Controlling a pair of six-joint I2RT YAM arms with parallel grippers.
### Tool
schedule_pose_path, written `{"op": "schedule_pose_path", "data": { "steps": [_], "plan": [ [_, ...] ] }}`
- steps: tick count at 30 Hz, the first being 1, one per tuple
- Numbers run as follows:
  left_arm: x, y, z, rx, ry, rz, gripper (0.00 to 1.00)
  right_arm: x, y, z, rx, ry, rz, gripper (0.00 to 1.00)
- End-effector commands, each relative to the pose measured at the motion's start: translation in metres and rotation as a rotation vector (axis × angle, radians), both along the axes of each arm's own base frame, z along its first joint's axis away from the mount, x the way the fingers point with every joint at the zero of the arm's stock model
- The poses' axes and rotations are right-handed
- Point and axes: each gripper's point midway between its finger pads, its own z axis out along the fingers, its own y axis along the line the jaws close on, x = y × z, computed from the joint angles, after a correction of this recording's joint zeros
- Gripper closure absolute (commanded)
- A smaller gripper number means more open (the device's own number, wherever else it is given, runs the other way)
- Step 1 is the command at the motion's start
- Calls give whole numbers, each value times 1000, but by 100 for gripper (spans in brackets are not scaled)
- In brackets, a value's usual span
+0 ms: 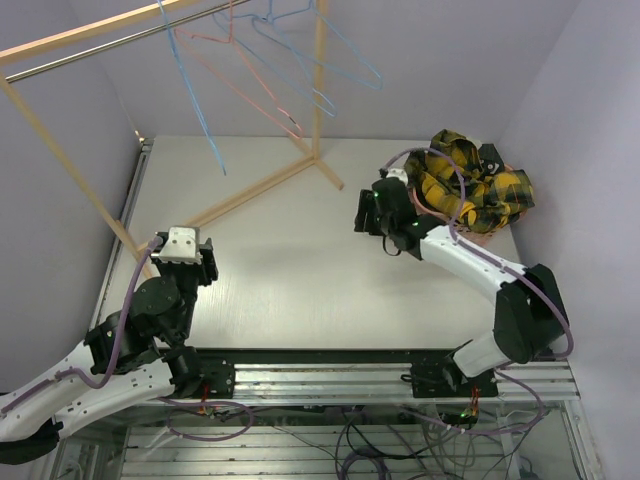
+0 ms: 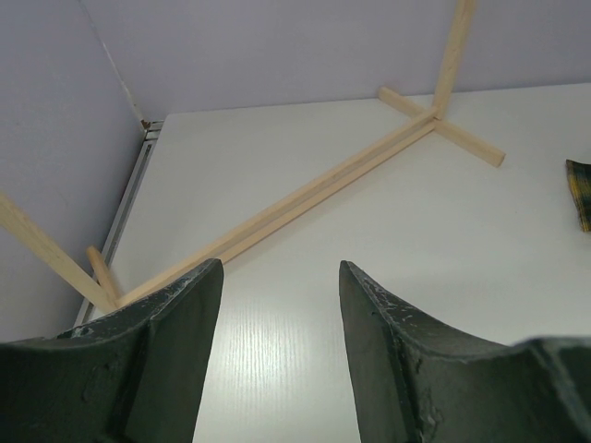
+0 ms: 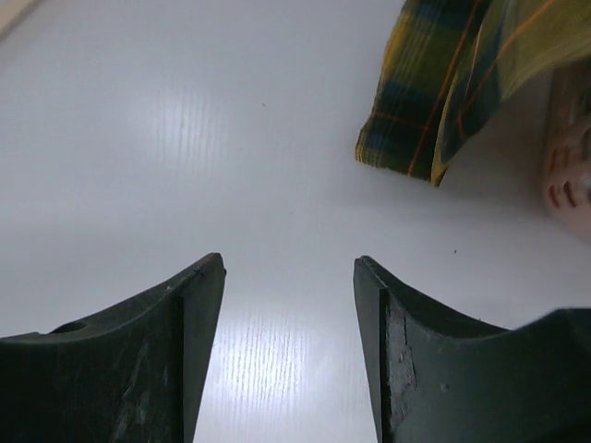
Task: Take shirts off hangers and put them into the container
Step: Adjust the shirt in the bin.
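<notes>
Left fingers (image 2: 138, 369) and right fingers (image 3: 452, 369) stand open, empty. At upper right, the yellow-and-black plaid fabric shirt (image 1: 470, 185) overhangs the salmon-pink plastic basket (image 3: 568, 166); it may slip onto the bench (image 1: 300, 280).

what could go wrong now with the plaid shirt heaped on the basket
The yellow plaid shirt hangs over the side of the salmon basket, one corner drooping toward the table; it may slide out. The purple cable on the right arm loops over that shirt and could snag and drag it when the arm moves.
</notes>
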Motion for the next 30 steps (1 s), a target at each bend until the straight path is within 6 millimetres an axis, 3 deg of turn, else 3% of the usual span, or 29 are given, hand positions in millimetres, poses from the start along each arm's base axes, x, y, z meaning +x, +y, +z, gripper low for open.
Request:
{"op": "schedule_pose_path", "data": {
  "steps": [1,8,17,30],
  "plan": [
    [0,1,0,-8,0,0,36,10,-7,-30,2,-51,-132,42],
    [0,0,-1,-7,-4,-3,36,19,-12,-56,46,-169,-222,41],
    [0,0,-1,-8,-7,-5,35,42,-8,-96,-11,-113,-284,41],
    [2,-3,-4,8,-2,-6,35,48,-41,-122,-29,-102,-460,39]
  ]
}}
